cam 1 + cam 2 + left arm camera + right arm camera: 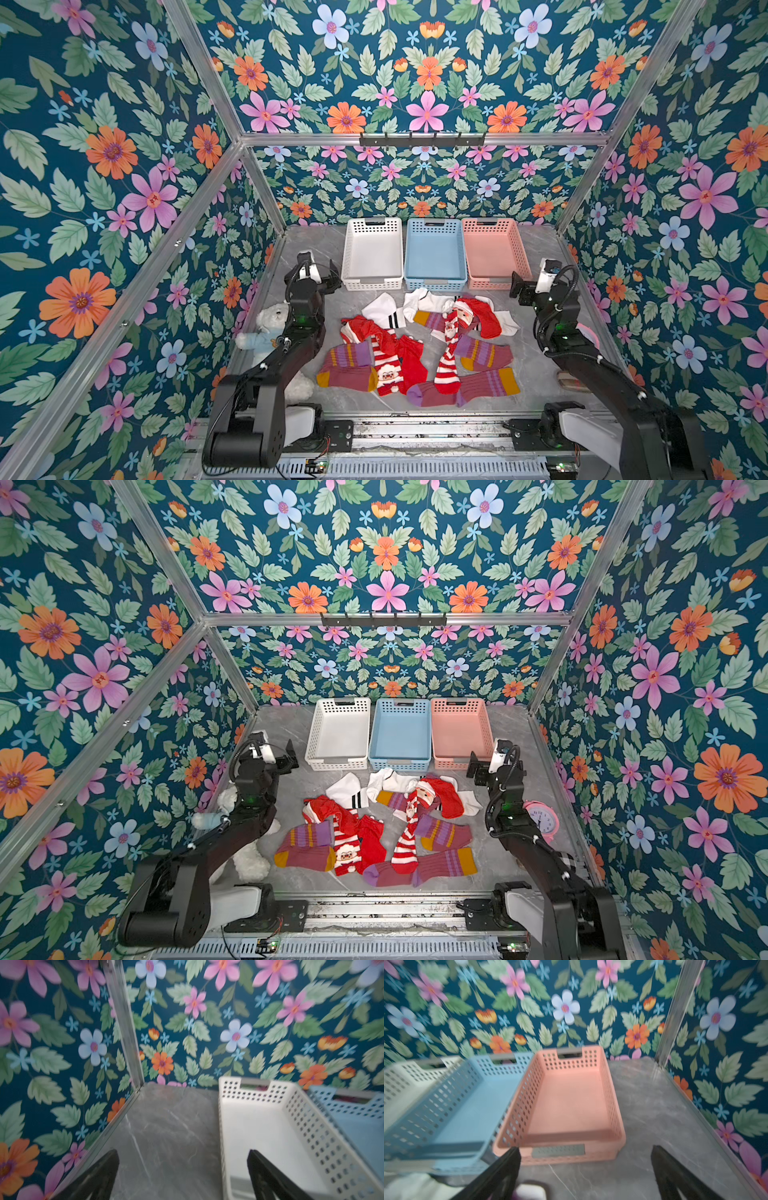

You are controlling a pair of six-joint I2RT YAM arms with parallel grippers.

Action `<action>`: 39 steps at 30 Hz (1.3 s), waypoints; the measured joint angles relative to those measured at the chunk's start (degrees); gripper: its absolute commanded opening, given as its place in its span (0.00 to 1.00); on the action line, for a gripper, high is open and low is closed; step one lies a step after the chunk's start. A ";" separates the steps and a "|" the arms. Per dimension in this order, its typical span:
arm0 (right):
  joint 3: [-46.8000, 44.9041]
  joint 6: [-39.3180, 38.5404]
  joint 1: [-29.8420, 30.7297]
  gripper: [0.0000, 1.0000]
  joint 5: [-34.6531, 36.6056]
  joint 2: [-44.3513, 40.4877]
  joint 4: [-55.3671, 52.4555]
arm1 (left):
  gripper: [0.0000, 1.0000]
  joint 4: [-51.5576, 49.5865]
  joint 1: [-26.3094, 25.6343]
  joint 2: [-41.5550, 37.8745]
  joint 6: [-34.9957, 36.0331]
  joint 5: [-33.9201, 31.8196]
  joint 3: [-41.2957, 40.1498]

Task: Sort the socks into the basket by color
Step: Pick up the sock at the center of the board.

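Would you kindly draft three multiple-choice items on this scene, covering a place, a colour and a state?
1. The blue basket stands: A) between the white basket and the pink basket; B) left of both; C) right of both.
2. The clock is: A) green; B) pink; C) black.
3. The left gripper and right gripper are: A) open, empty; B) shut, empty; C) shut on a basket.
Answers: 1 A, white and pink flank it; 2 B, pink case; 3 A, each wrist view shows spread jaws, nothing between.
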 measured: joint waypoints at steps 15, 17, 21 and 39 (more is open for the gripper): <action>23.61 7.85 3.82 0.96 -15.28 -3.19 -35.63 | 0.99 -30.80 -7.96 -5.03 -12.87 -2.75 13.16; 24.85 8.81 4.96 0.95 -17.55 -0.85 -38.29 | 0.99 -32.74 -8.33 -4.59 -13.70 -1.97 14.49; 27.12 9.92 9.70 0.92 -19.52 4.15 -41.90 | 0.99 -35.69 -8.98 -3.74 -15.37 -2.05 16.74; 41.29 13.42 38.53 0.67 -4.76 40.06 -43.41 | 0.99 -39.63 -11.39 0.48 -18.73 -3.19 16.59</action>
